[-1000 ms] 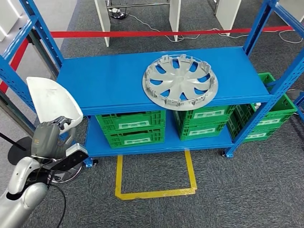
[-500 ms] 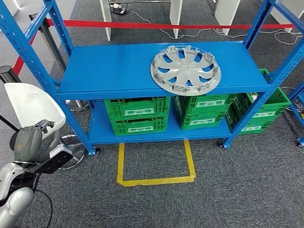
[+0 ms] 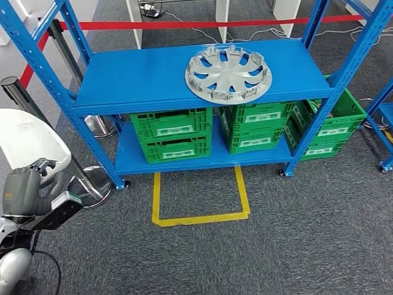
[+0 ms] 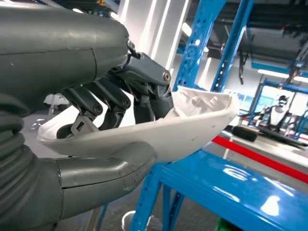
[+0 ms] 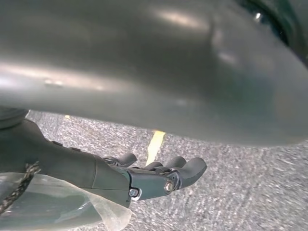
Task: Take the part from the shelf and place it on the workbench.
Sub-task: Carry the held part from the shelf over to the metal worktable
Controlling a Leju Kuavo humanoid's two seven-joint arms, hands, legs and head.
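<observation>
One big white curved plastic part (image 3: 27, 138) sits in the robot's left hand (image 3: 21, 190), low at the left side of the head view, out in front of the blue metal shelf (image 3: 139, 80) and away from it. In the left wrist view, the dark fingers (image 4: 109, 98) curl over the top of the white part (image 4: 174, 130) and the thick grey thumb (image 4: 105, 168) presses up from under it, so the hand is gripping the part tight. The part is not touching the shelf. A blue post and a shiny blue board of the shelf show just behind it there. The right hand (image 5: 152, 175) hangs down over the grey carpet floor (image 5: 236, 192). Its fingers are stretched out and a little apart, and they hold nothing. On the top board of the shelf lies a round silver plastic wheel cover (image 3: 228, 74), flat, toward the right side. Under it, on the low board, stand green plastic crates (image 3: 171, 135), stacked in twos, side by side. More green crates (image 3: 333, 126) sit at the right end by the shelf leg. A yellow tape square (image 3: 200, 196) is stuck on the carpet right in front of the shelf. A red tape line (image 3: 185, 24) runs behind the shelf. A shiny metal pole with a round foot (image 3: 90, 184) stands by the left shelf leg, near the white part.
</observation>
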